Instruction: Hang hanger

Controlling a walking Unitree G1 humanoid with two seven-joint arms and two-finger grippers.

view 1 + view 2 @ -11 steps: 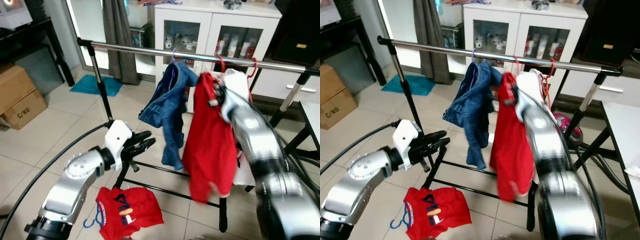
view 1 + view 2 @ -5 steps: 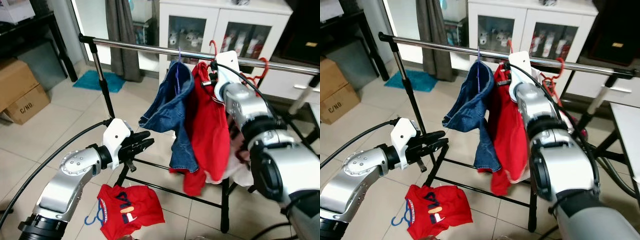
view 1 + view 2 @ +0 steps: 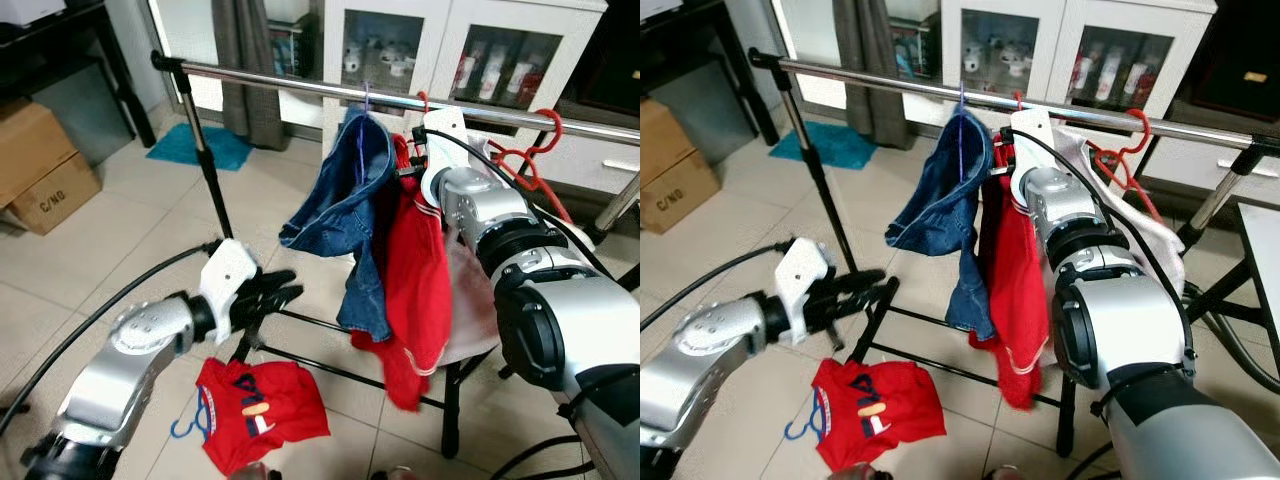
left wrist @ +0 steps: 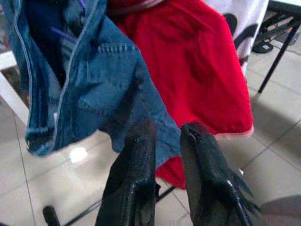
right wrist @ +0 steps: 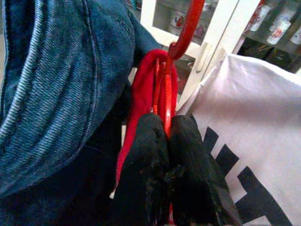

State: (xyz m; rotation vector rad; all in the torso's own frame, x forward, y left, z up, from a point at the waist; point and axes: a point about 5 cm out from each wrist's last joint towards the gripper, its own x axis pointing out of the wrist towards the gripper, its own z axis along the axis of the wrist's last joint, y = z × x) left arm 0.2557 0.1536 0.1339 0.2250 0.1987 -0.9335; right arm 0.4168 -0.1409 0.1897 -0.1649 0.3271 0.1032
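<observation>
1. Head views: the chrome rail (image 3: 300, 88) crosses the upper part of the frame. At upper centre the right gripper (image 3: 411, 172) is raised just under it, clamped on the red hanger (image 3: 421, 103), whose hook looks to sit at or on the rail; whether it is fully seated I cannot tell. A limp red shirt (image 3: 415, 280) hangs from it, between a denim garment (image 3: 345, 215) on a thin purple hanger to its left and a white printed shirt (image 3: 1140, 225) to its right.
2. Lower left: the left gripper (image 3: 272, 292) hovers above a crumpled red shirt (image 3: 258, 412) on a blue hanger, lying on glossy beige tiles.
3. Left wrist view: the two matte black fingers (image 4: 134, 174) stand a narrow gap apart, holding nothing, pointed at the stitched denim and the red hem.
4. Right wrist view: the fingers (image 5: 146, 160) pinch the smooth, rounded red neck below the hook.
5. To do this well, I judge the hook should be lowered squarely over the rail and tested for bearing before release, since the slick plastic could slide and neighbouring cloth could snag.
</observation>
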